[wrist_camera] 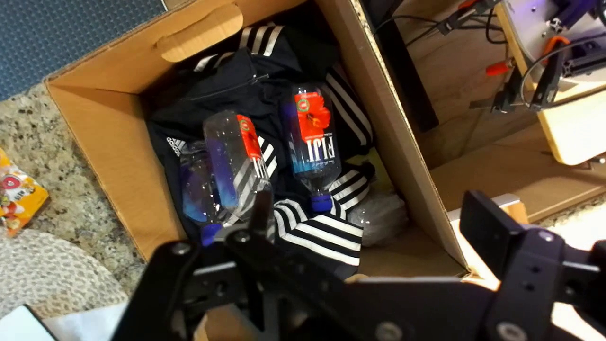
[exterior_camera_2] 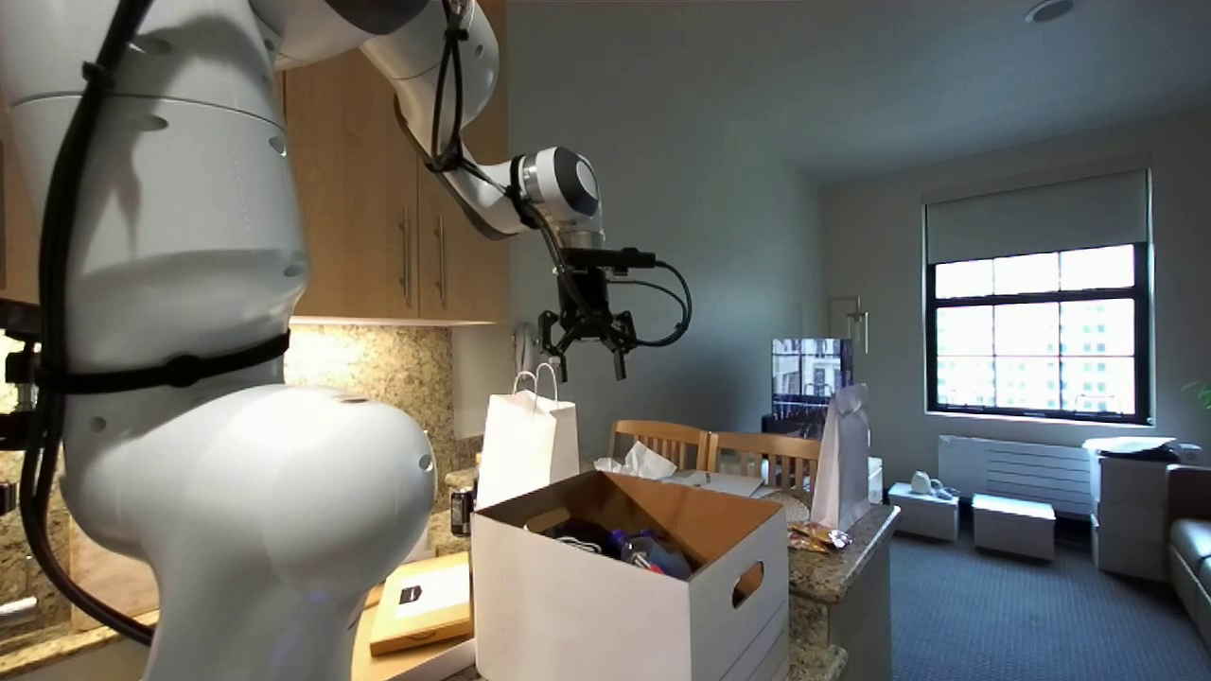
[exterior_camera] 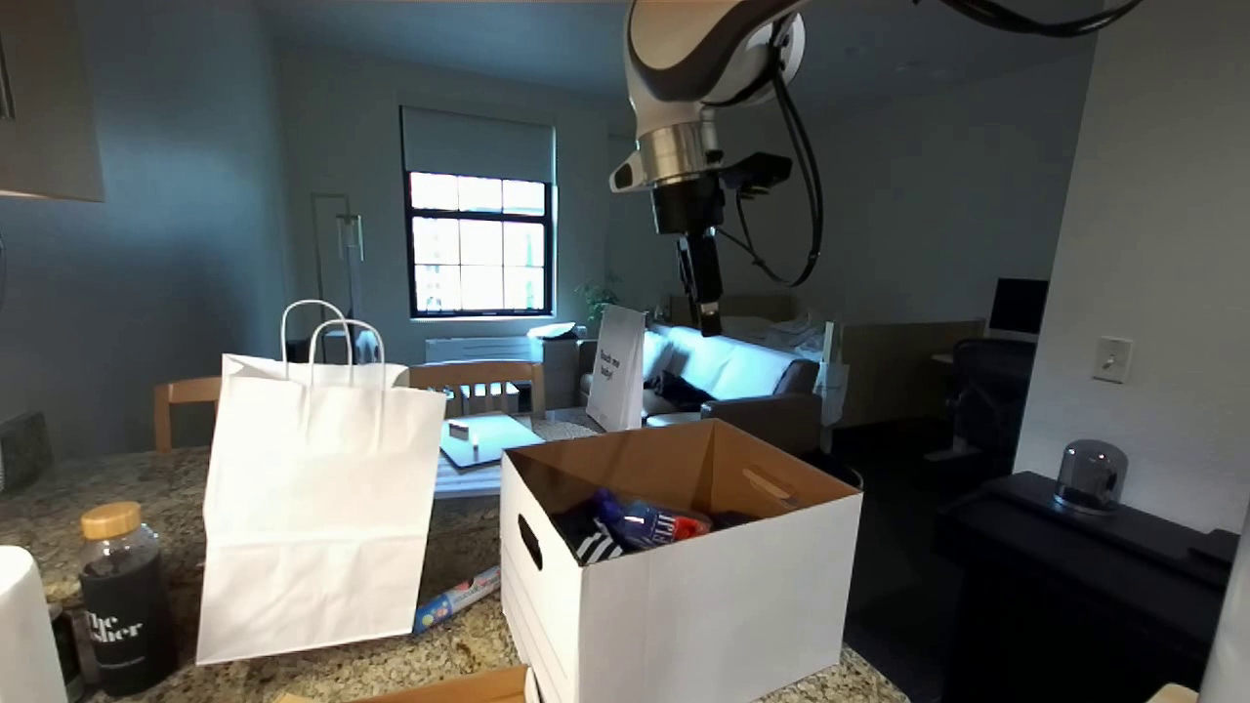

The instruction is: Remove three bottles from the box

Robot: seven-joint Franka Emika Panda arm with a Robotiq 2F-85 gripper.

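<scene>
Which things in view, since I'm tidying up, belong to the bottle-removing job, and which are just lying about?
For the job:
plastic bottles
white box
hand

Just lying about:
striped clothes inside the box
loop-handled paper bag
tan-capped flask
orange packet
woven mat

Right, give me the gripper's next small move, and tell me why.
I'd probably ease the open gripper across to line up over the right-hand bottle in the wrist view, before lowering. The gripper hangs empty, higher than the box; that bottle lies apart, while the middle bottle and left bottle lie close together, so it looks the easier first grasp.
</scene>
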